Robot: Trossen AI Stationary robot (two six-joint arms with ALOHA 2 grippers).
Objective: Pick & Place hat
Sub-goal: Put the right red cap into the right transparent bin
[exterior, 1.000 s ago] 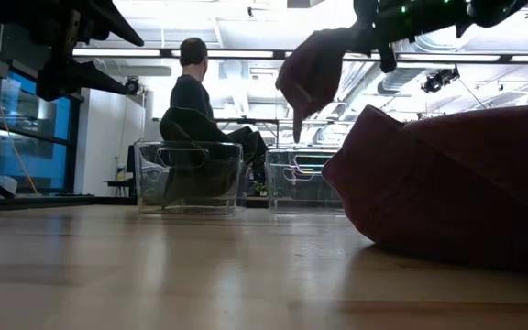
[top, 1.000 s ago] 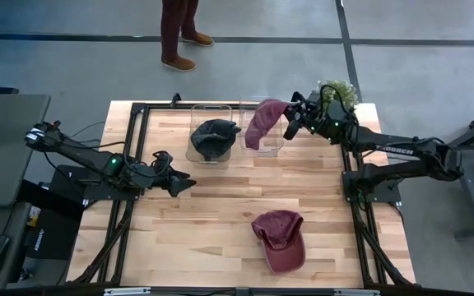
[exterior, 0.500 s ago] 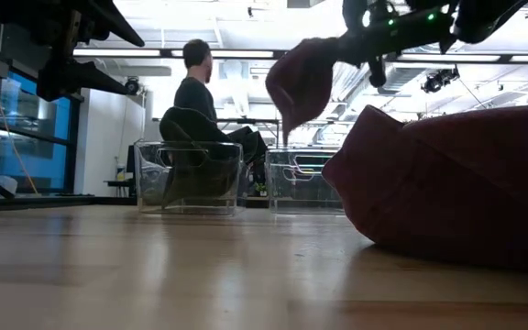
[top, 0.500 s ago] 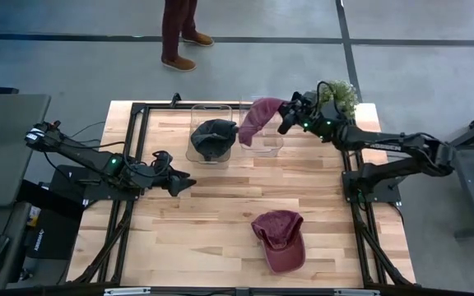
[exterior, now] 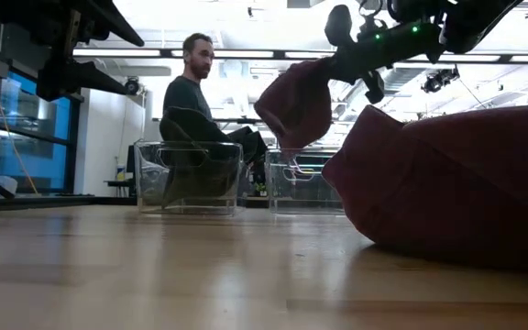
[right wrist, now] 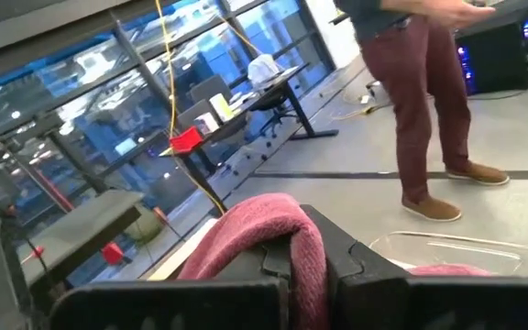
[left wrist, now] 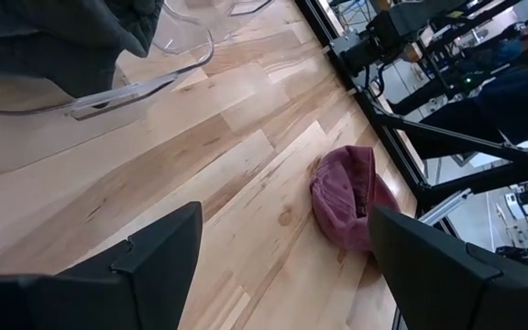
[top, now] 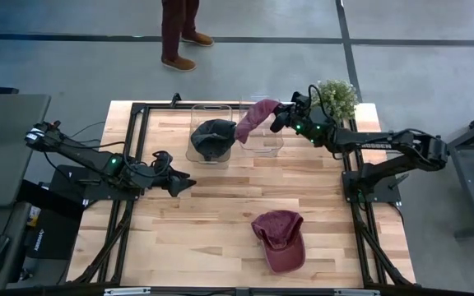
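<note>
The right end effector (top: pixel 276 117), clamped tight on a maroon hat (top: pixel 256 115), holds it in the air above the empty clear bin (top: pixel 263 141), the hat's loose end hanging toward the neighbouring bin. That second clear bin (top: pixel 197 152), just beside the empty one, already contains a dark hat (top: pixel 214 136), so one placement looks finished and this one appears close to release. A second maroon hat (top: pixel 280 239) lies on the wooden counter (top: pixel 220 214) well apart from the empty bin, toward the near edge, apparently waiting its turn. The left end effector (top: pixel 181 182) hovers with fingers spread wide and nothing in them, near the dark hat's bin. A small potted plant (top: pixel 336 96) stands just behind the right arm, close to the empty bin; a person (top: pixel 179 33) stands on the floor beyond the counter. Nothing appears to block the drop.
</note>
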